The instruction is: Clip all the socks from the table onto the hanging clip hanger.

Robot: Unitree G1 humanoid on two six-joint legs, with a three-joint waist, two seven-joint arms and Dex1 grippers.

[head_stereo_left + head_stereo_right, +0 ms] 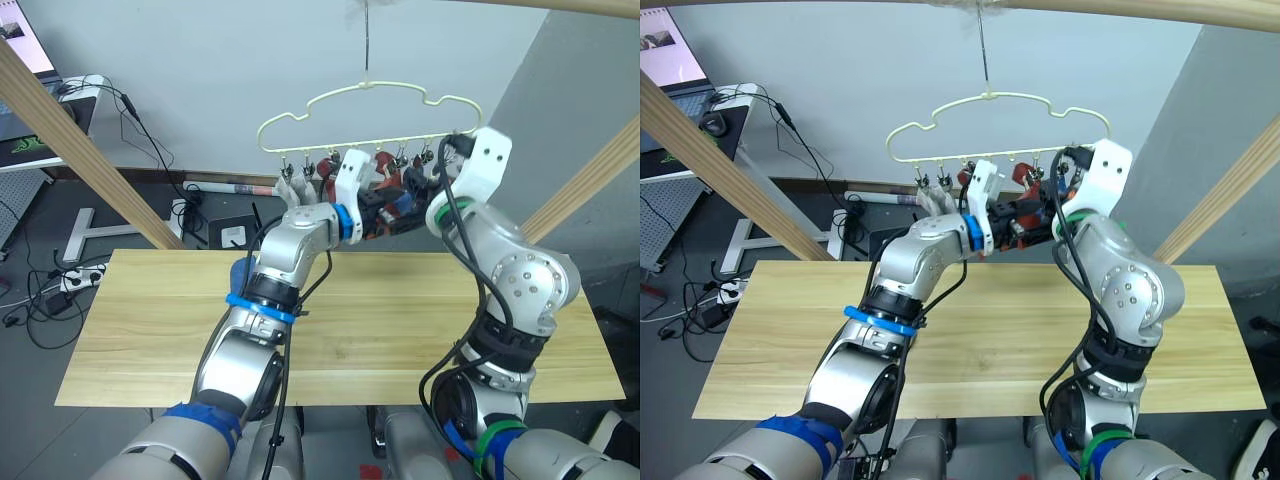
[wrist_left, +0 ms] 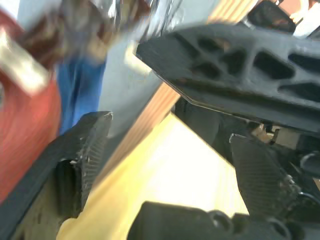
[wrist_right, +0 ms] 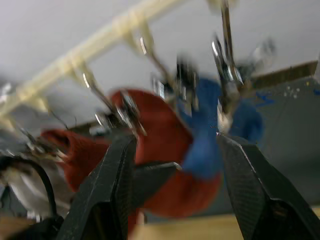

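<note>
**Both grippers raised at the hanger**

The clip hanger (image 1: 370, 115) hangs above the table's (image 1: 400, 330) far edge, socks (image 3: 165, 150) dangling from its clips. The right gripper (image 3: 175, 185) sits just beneath them, fingers partly open, holding nothing. The left gripper (image 2: 165, 165), beside it, is likewise open and empty.

Socks (image 3: 165, 150) seemingly clipped on hanger (image 1: 370, 115)
</note>
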